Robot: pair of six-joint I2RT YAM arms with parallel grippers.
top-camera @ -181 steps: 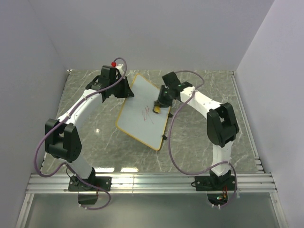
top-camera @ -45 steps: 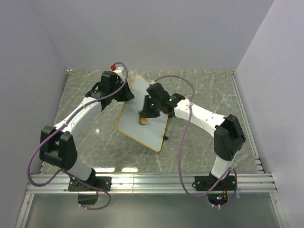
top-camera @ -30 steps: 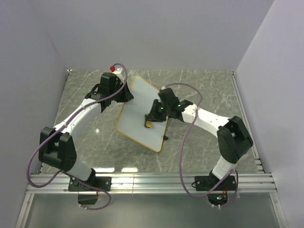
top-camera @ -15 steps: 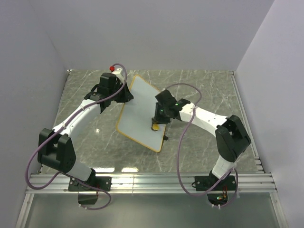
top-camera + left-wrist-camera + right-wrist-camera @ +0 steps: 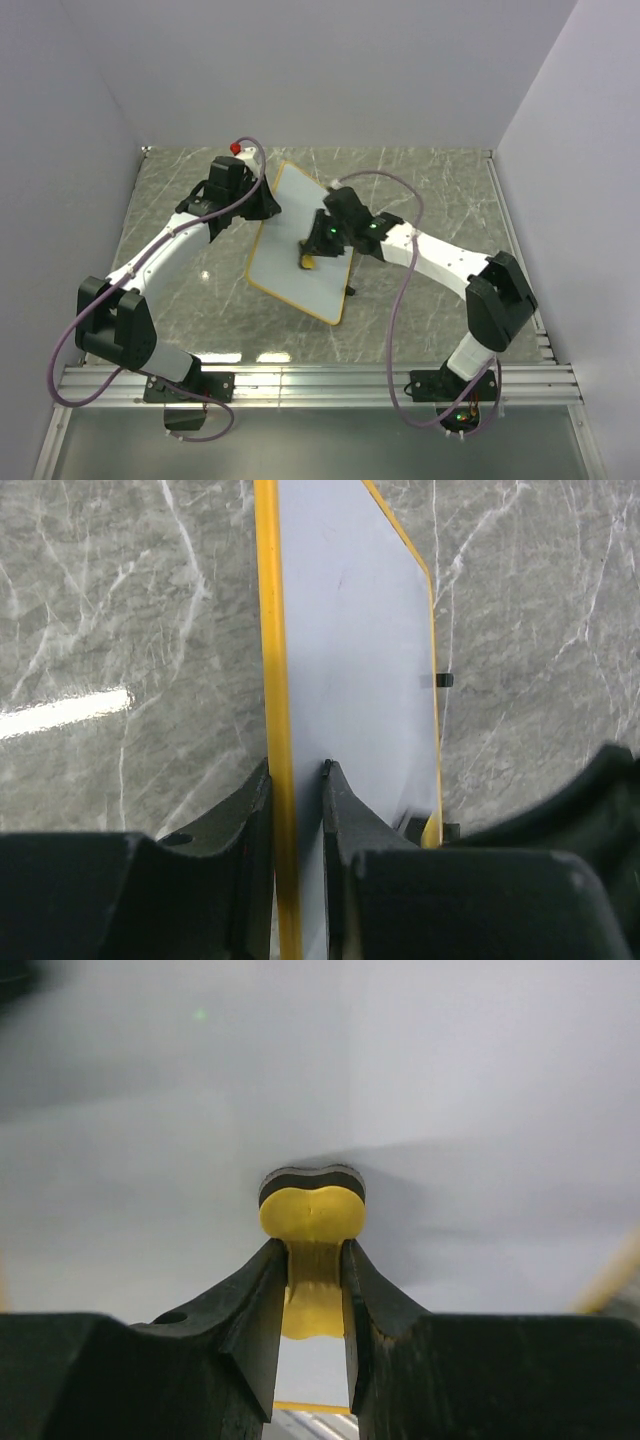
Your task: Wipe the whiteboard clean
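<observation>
The whiteboard [image 5: 290, 240], white with a thin yellow-orange frame, is propped at a slant in the middle of the table, and no red mark shows on its surface [image 5: 450, 1080]. My left gripper [image 5: 262, 200] is shut on the board's far left edge, with the yellow frame [image 5: 275, 730] between its fingers [image 5: 335, 810]. My right gripper [image 5: 312, 255] is shut on a small yellow bone-shaped eraser [image 5: 313, 1220]. The eraser's dark pad presses on the board's face near the middle, seen as a yellow spot [image 5: 308, 264] in the top view.
The grey marble table [image 5: 430, 190] runs to white walls at the back and sides. A small black clip [image 5: 444, 680] sticks out at the board's right edge. An aluminium rail [image 5: 320, 380] carrying both arm bases crosses the near edge.
The red scribble seen six seconds ago is gone. Over the last second my right gripper has swept the eraser right toward the board's edge, then back left. The left grip holds.
</observation>
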